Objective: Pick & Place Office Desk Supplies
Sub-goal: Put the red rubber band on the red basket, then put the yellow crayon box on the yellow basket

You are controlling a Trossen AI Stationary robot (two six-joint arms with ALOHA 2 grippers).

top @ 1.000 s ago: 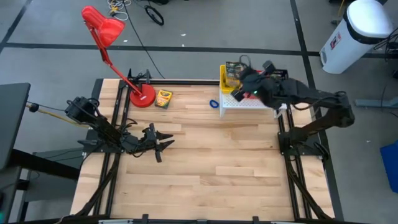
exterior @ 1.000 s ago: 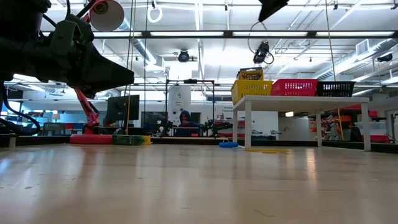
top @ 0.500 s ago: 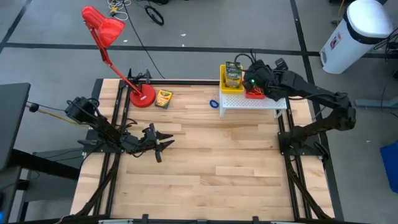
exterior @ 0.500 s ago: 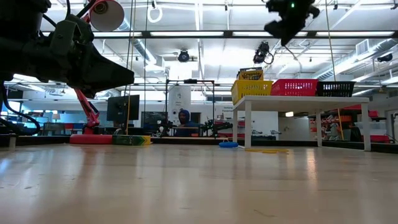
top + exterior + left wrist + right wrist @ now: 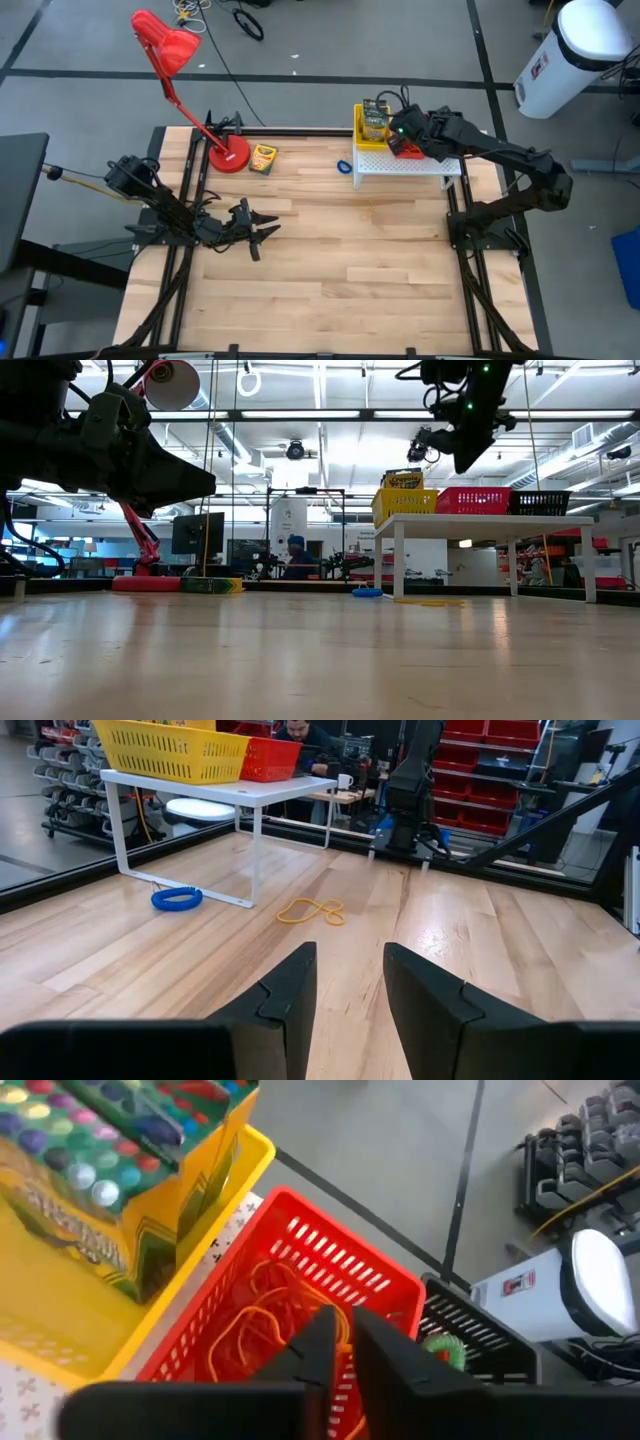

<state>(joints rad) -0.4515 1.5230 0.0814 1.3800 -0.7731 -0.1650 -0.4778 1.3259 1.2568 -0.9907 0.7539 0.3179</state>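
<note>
A white shelf [image 5: 405, 166] at the far right carries a yellow basket [image 5: 362, 128] with a crayon box [image 5: 375, 118] standing in it, a red basket [image 5: 300, 1265] with orange rubber bands [image 5: 255, 1320] lying in it, and a black basket [image 5: 470, 1338]. My right gripper [image 5: 345, 1342] hangs over the red basket [image 5: 410, 150], tipped down, fingers a narrow gap apart. My left gripper [image 5: 270, 226] waits open and level at the table's left. Another crayon box [image 5: 262, 158], a blue band [image 5: 343, 167] and a yellow band [image 5: 312, 910] lie on the table. My right gripper points down into the red basket from above. An orange band shows just past its fingertips [image 5: 322, 1330]; I cannot tell whether the fingers touch it.
A red desk lamp stands with its base [image 5: 230, 155] at the far left of the table, its head [image 5: 170, 45] beyond the far edge. The wide wooden middle of the table [image 5: 350, 260] lies between the arms. A person sits in the room beyond the table [image 5: 296, 552].
My right gripper has come down from high above the shelf toward the red basket, swinging toward the table's far edge and tipping its fingers further down.
</note>
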